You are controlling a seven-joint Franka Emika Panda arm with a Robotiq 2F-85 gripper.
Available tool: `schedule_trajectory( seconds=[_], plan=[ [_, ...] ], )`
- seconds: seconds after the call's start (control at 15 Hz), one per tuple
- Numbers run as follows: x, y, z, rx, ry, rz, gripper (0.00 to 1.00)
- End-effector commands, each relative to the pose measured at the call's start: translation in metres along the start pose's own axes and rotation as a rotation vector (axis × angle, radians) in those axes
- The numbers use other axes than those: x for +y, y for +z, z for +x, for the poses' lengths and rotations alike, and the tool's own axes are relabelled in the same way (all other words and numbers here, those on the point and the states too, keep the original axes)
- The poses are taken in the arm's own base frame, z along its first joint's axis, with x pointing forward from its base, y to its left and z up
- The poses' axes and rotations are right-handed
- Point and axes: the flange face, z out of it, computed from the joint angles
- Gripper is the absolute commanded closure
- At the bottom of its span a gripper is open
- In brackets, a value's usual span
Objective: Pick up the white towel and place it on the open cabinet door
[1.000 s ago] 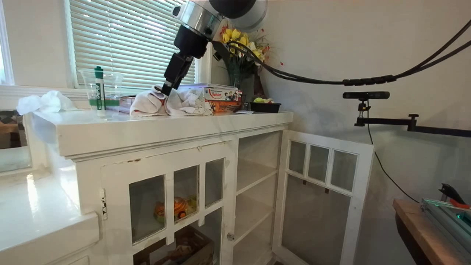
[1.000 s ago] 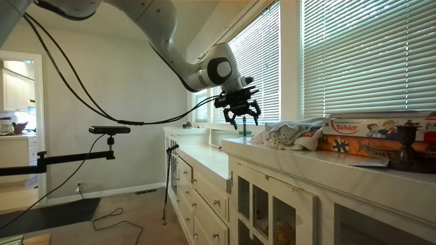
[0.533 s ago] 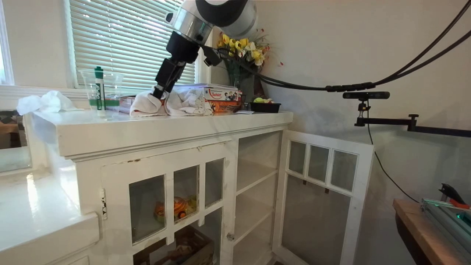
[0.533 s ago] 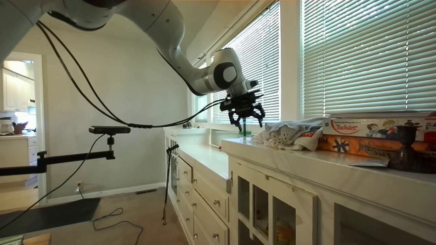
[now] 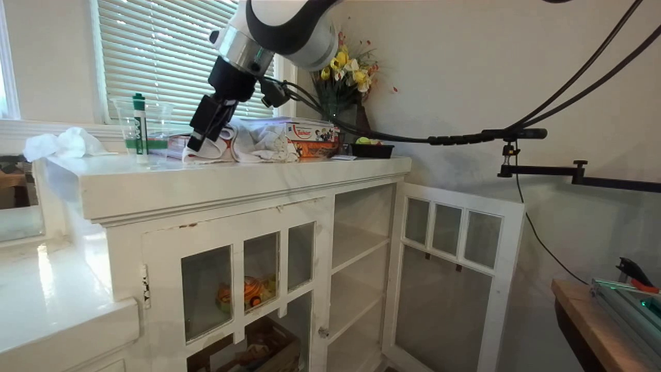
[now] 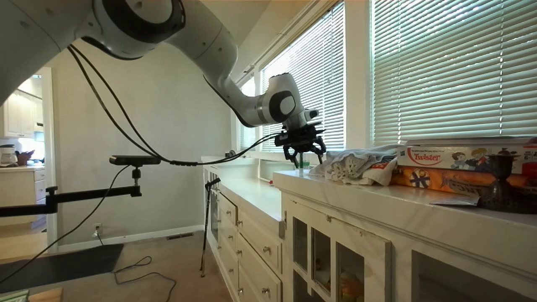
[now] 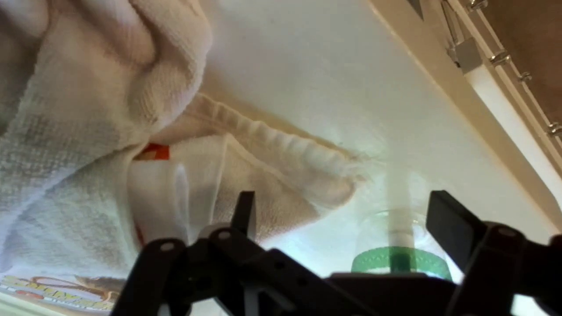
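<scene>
White and rumpled, the towel [image 7: 101, 114] was bunched on the counter [image 7: 285, 57]. At one end the claw [image 7: 341, 215] was tilted, its jaws parted wide; contact could not be judged. Near that end, a green marker [image 5: 140, 124] and a clear plastic cup [image 5: 159, 121] were seen; at the opposite end, a Twister box [image 6: 432, 156] was stacked on an orange box [image 6: 444, 180]. Below, the glass-paned cabinet door [image 5: 446, 255] stood open.
</scene>
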Motion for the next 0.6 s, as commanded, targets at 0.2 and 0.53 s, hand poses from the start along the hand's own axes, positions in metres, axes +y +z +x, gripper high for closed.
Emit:
schedule_trajectory(
  seconds=[0.2, 0.53],
  plan=[
    [0.006, 0.036, 0.009, -0.007, -0.008, 0.007, 0.25],
    [0.008, 0.038, 0.018, -0.006, -0.007, 0.006, 0.55]
  ],
)
